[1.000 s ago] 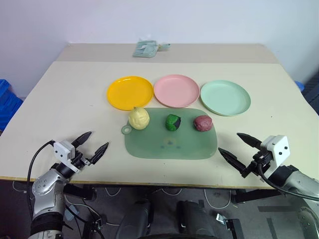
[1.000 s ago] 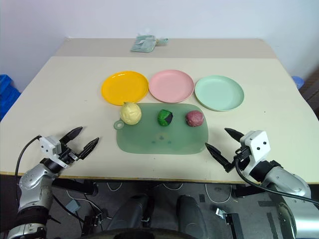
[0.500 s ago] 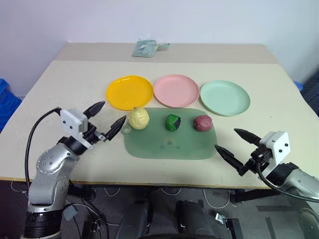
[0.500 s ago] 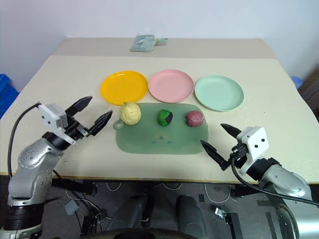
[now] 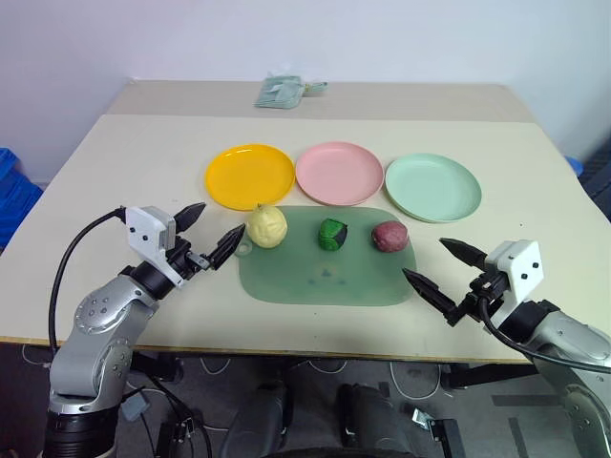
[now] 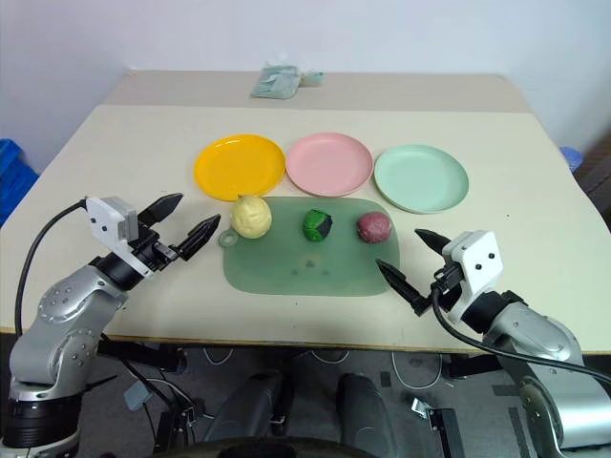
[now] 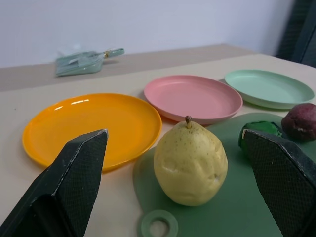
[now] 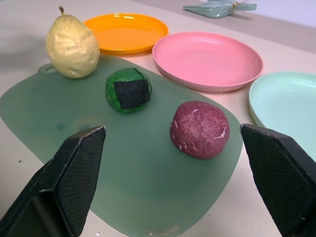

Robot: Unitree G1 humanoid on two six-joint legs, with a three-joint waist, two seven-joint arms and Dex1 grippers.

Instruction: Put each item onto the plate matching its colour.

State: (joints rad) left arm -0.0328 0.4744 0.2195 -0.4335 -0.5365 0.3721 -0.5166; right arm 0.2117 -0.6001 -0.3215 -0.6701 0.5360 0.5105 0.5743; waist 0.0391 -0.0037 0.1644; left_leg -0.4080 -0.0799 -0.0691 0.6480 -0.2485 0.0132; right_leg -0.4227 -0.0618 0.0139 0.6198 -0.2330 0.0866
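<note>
Three items lie in a row on a translucent green mat: a pale yellow pear at its left corner, a dark green item in the middle, a maroon item to the right. Behind the mat stand a yellow plate, a pink plate and a mint green plate, all bare. My left gripper hovers open just left of the pear, pointing at it. My right gripper is open off the mat's right edge, aimed toward the maroon item.
A pale green packet lies at the far edge of the beige table. The table's front edge runs just below the mat. A blue object sits beside the table on the left.
My left gripper has risen from the table's front left and swung right to beside the pear, staying open. The right gripper crept a little toward the mat.
</note>
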